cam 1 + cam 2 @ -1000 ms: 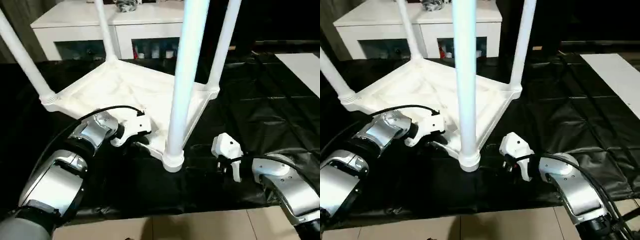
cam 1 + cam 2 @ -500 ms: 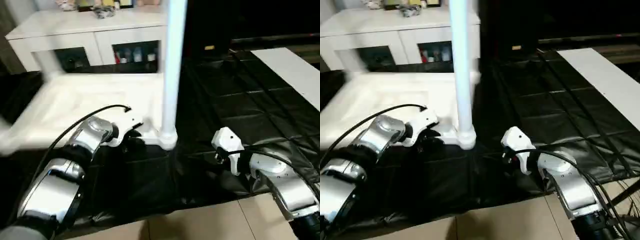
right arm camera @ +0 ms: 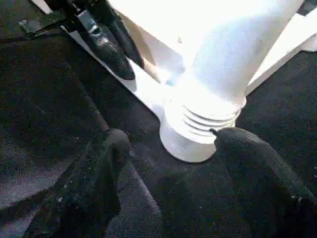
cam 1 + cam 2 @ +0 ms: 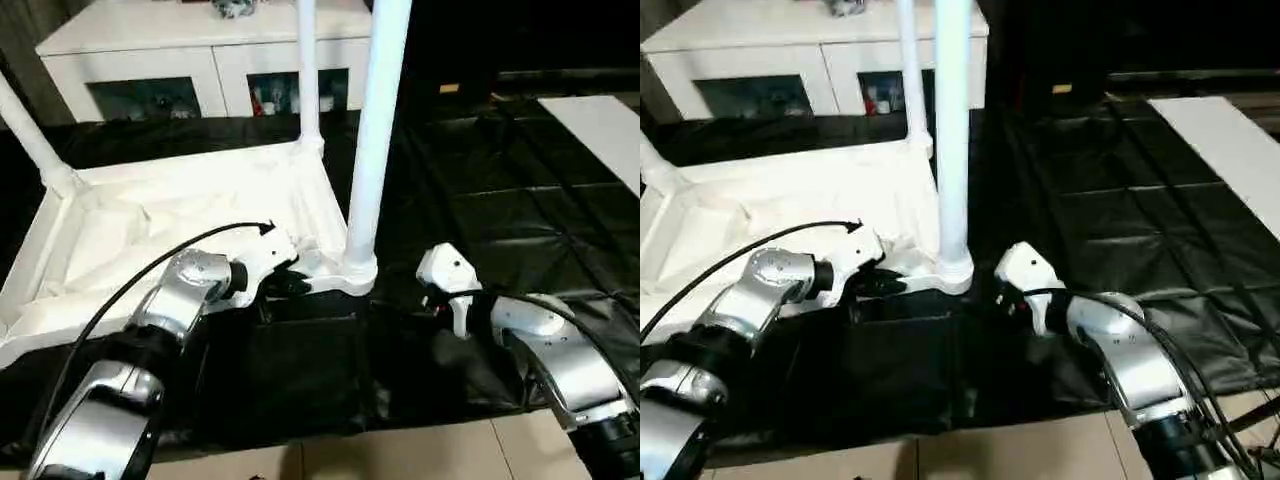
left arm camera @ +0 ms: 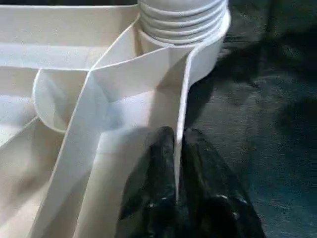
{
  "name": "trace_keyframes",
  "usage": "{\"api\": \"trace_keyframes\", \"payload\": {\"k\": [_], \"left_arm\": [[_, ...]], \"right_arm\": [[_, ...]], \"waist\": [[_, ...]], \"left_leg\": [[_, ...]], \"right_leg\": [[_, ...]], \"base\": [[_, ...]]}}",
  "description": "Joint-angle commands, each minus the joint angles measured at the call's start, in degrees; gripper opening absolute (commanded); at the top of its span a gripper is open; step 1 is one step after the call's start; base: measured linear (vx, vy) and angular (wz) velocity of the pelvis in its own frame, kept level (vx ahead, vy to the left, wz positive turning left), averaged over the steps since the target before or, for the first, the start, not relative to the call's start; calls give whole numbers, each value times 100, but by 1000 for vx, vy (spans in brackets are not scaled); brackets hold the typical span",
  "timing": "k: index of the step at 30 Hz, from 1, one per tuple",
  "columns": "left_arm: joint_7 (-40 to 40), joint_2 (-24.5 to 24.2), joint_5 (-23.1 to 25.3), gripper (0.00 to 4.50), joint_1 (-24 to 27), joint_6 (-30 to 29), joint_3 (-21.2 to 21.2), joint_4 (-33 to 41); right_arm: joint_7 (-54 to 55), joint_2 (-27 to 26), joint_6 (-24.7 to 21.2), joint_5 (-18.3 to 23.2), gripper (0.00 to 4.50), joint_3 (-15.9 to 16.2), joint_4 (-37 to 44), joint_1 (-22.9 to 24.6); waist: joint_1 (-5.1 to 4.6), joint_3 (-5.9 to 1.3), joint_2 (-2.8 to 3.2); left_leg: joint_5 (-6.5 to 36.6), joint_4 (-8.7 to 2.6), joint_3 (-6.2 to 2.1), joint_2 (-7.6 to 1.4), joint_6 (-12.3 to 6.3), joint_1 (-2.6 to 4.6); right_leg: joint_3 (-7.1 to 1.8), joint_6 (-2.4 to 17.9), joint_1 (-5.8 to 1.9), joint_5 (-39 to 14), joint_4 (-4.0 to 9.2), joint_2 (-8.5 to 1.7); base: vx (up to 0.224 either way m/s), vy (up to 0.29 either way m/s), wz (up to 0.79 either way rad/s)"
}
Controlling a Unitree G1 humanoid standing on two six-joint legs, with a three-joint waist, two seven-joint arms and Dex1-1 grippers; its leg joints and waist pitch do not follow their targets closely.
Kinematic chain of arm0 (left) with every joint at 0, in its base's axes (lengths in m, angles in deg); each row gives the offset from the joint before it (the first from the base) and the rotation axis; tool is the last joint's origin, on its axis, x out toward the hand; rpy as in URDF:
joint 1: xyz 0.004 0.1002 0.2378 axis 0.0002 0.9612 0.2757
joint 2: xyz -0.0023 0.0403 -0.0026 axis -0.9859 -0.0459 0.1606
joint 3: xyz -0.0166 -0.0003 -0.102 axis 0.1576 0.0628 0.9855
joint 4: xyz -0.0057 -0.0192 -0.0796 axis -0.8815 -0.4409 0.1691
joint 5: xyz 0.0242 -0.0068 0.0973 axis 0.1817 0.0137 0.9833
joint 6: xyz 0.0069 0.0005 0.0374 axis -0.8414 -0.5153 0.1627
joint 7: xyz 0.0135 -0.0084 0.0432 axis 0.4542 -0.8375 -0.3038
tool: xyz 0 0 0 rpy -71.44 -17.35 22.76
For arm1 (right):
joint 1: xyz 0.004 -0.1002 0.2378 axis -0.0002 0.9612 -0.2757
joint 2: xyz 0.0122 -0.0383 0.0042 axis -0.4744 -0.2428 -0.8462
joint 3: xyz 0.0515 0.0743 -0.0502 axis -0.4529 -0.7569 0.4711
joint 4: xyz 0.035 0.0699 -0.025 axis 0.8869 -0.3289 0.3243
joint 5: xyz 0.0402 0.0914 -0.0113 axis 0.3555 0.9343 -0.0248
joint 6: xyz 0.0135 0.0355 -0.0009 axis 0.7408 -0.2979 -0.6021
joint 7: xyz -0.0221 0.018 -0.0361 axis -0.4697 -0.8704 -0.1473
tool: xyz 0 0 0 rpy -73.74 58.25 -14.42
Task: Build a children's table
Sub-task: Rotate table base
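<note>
The children's table lies upside down on the black cover, its white legs pointing up. The nearest leg rises from the corner socket in front of me. My left gripper is shut on the thin rim wall of the top just beside that socket, one black finger on each side. My right gripper is open close to the right of the same socket, its fingertips spread level with the socket's base and not touching it.
A white cabinet with glass doors stands behind the table. A black cover spreads to the right, with a white panel at the far right. The floor shows past the near edge.
The view has shifted only slightly. The tabletop has turned, so its near corner now sits further right. My left fingers have closed on the rim. The right gripper stays open.
</note>
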State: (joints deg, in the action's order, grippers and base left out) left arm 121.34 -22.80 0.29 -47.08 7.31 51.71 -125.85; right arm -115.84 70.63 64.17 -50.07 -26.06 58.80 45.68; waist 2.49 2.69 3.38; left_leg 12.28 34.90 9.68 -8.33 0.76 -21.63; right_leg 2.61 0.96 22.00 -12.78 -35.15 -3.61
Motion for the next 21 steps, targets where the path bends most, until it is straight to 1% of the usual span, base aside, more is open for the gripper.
{"api": "trace_keyframes", "payload": {"k": [1,3,5,7,8,10,11,13,14,15,16,18,19,20,21], "left_arm": [[108,31,48,8,251,-183,-211,-19],[168,24,60,2,271,-234,-245,16],[271,-3,86,2,297,-285,-314,65],[352,-18,85,2,313,-328,-352,100],[469,-47,63,2,350,-424,-394,225],[514,-77,89,2,377,-494,-443,333],[511,-102,133,2,397,-509,-486,410],[407,-103,200,2,394,-475,-501,417],[305,-62,199,45,356,-464,-456,342],[169,-18,209,45,298,-457,-402,256],[108,3,211,57,267,-464,-374,216],[23,5,246,57,245,-438,-363,207],[23,5,246,76,245,-438,-363,207],[8,6,243,76,234,-416,-352,199],[13,-2,228,76,232,-425,-352,215]], "right_arm": [[-8,-27,-22,-21,328,31,34,-143],[12,-29,-10,-45,328,26,5,-168],[25,-25,-1,-64,328,25,-28,-208],[23,-19,1,-70,328,25,-36,-229],[4,-4,-2,-72,328,33,-32,-256],[-11,16,-11,-72,328,32,-19,-274],[-24,30,-19,-73,328,29,-5,-279],[-34,42,-27,-73,328,23,13,-275],[-41,51,-32,-70,328,18,26,-267],[-51,66,-36,-70,328,13,34,-258],[-57,75,-37,-70,328,10,36,-255],[-62,87,-31,-68,328,9,21,-258],[-62,87,-31,-68,328,9,21,-258],[-63,90,-28,-68,328,5,-1,-270],[-65,92,-26,-65,328,3,-23,-282]], "waist": [[26,-372,-113],[18,-353,-121],[10,-335,-119],[5,-329,-119],[4,-334,-130],[3,-342,-128],[5,-352,-135],[6,-356,-131],[5,-358,-137],[7,-358,-128],[7,-353,-142],[7,-342,-142],[14,-332,-129],[7,-316,-136],[13,-322,-135]], "left_leg": [[-47,-352,-189,-527,-1020,60],[126,-370,-185,-527,-930,61],[294,-386,-177,-521,-791,71],[361,-396,-174,-516,-718,80],[357,-397,-174,-519,-692,85],[297,-391,-174,-516,-687,81],[213,-379,-174,-510,-718,79],[112,-367,-172,-503,-781,74],[81,-363,-171,-503,-813,74],[87,-360,-172,-502,-822,74],[131,-362,-169,-502,-821,72],[261,-365,-166,-501,-783,77],[369,-384,-169,-515,-728,91],[484,-399,-171,-510,-661,85],[514,-401,-173,-510,-631,91]], "right_leg": [[-268,1715,-285,823,248,-587],[-274,1695,-290,551,277,-589],[-288,1669,-290,290,304,-585],[-295,1661,-290,209,313,-577],[-300,1657,-296,237,310,-581],[-301,1661,-302,331,297,-581],[-301,1665,-308,450,280,-578],[-294,1675,-301,588,272,-571],[-291,1680,-303,633,265,-567],[-288,1687,-300,632,265,-566],[-290,1691,-307,585,277,-574],[-295,1662,-300,374,300,-570],[-293,1650,-289,200,323,-569],[-292,1632,-294,22,339,-566],[-294,1617,-298,-39,342,-571]], "base": [[0,0,0],[0,0,0],[0,0,0],[0,0,0],[0,0,0],[0,0,0],[0,0,0],[0,0,0],[0,0,0],[0,0,0],[0,0,0],[0,0,0],[0,0,0],[0,0,0],[0,0,0]]}}
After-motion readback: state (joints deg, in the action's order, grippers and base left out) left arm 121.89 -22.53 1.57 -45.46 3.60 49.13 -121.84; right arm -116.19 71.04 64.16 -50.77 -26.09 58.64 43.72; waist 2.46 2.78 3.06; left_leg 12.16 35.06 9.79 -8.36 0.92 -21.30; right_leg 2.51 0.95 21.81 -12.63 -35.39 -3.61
